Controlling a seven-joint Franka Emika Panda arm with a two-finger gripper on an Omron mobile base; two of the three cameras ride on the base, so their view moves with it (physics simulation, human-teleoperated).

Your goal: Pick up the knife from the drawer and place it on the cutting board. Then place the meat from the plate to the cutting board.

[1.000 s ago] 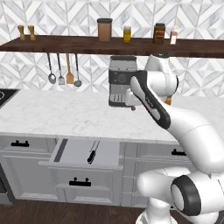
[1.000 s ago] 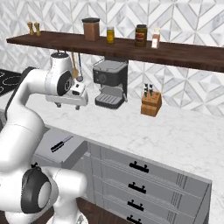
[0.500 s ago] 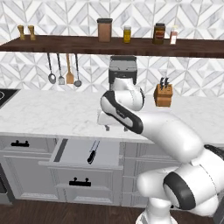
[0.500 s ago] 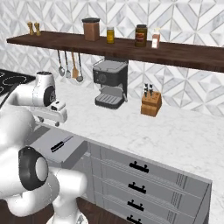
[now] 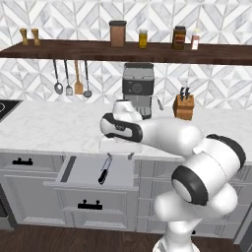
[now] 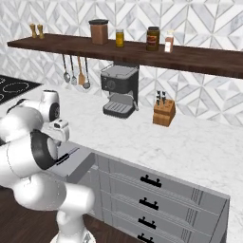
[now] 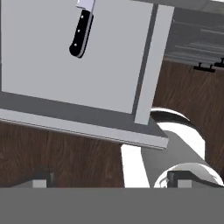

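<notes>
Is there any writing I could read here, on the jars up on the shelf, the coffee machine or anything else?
None can be read.
The dark jar and small bottle on the shelf carry labels too blurred to read.
The coffee machine has a round dial and no legible brand.

Knife (image 7: pixel 81 34): handle glossy black, plastic-like, with small pale rivets; blade (image 5: pixel 107 162) pale, metallic. Drawer (image 7: pixel 65 61): inner floor smooth, matt, pale grey, painted look; front panel (image 5: pixel 88 202) the same matt grey, bar handle (image 5: pixel 89 204) black. Counter (image 5: pixel 44 125): white marble-look stone with faint grey veining, smooth, slight sheen. Shelf (image 5: pixel 74 49): dark brown wood, smooth. Knife block (image 5: pixel 183 107): tan wood, matt, with black handles. Coffee machine (image 5: pixel 137 93): dark body with brushed grey metal panels. Hanging utensils (image 5: pixel 71 81): three metallic, one wooden. Backsplash (image 6: pixel 209 28): white and grey geometric tile, glossy. Floor (image 7: pixel 65 153): dark brown wood planks, grain visible, low sheen.
</notes>
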